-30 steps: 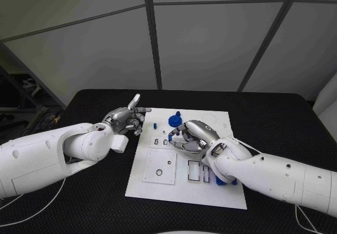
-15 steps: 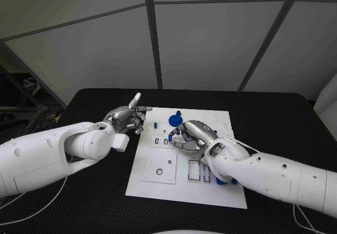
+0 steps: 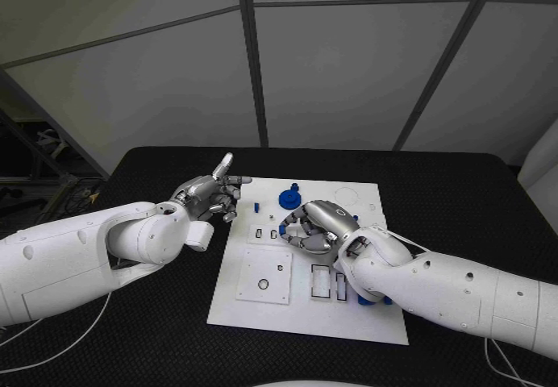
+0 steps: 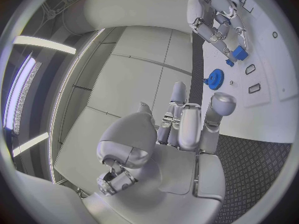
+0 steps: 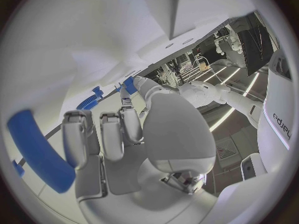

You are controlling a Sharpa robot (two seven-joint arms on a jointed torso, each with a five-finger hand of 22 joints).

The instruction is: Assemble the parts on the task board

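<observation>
Both hands hover: left hand (image 3: pixel 210 196) beside task board (image 3: pixel 305 306), right hand (image 3: pixel 320 226) above.

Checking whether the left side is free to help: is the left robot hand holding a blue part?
No. In the head view the left robot hand is raised beside the task board, with nothing between its fingers.

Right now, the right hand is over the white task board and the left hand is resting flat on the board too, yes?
Not quite. The right hand is over the task board, but the left hand is not flat on it: the head view shows it raised beside the board's edge, over the black table, one finger pointing up.
</observation>
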